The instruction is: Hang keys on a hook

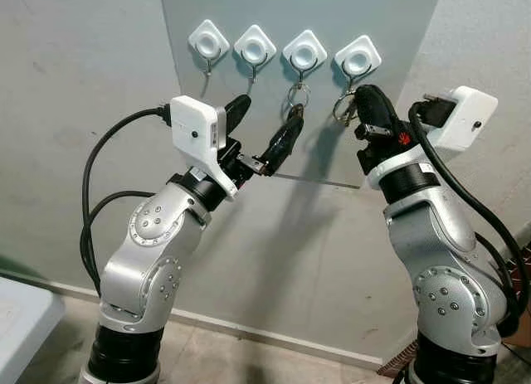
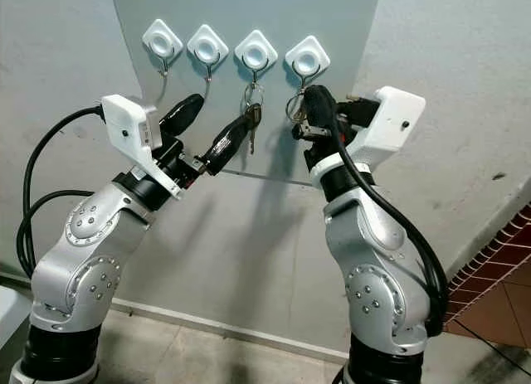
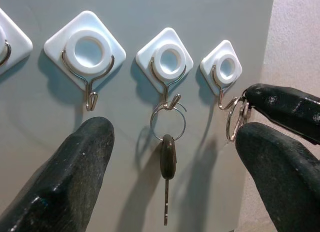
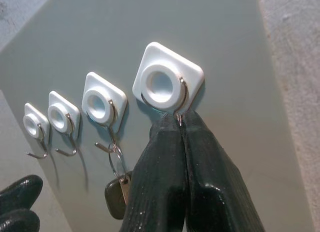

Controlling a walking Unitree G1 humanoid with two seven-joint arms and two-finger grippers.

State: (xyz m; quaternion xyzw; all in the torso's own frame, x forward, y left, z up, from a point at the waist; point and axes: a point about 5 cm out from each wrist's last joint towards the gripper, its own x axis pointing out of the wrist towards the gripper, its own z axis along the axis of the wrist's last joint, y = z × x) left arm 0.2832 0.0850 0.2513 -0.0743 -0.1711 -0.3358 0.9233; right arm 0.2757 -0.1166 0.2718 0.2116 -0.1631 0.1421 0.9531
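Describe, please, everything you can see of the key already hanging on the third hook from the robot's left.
The key has a dark, rounded head and a thin metal blade pointing straight down. Its head is threaded on a silver split ring, which hangs from the wire hook of the third white diamond-shaped mount on the grey panel. It hangs freely and upright against the panel, between the open fingers of the left hand, which do not touch it.

Four white diamond-shaped hook mounts (image 3: 89, 50) carry silver wire hooks on a pale grey-green panel (image 1: 332, 19). A silver key ring (image 3: 168, 121) holds a key with a dark olive-black head (image 3: 168, 157). Both claws are black, the arms silver, and the wrist camera housings (image 1: 196, 131) white.
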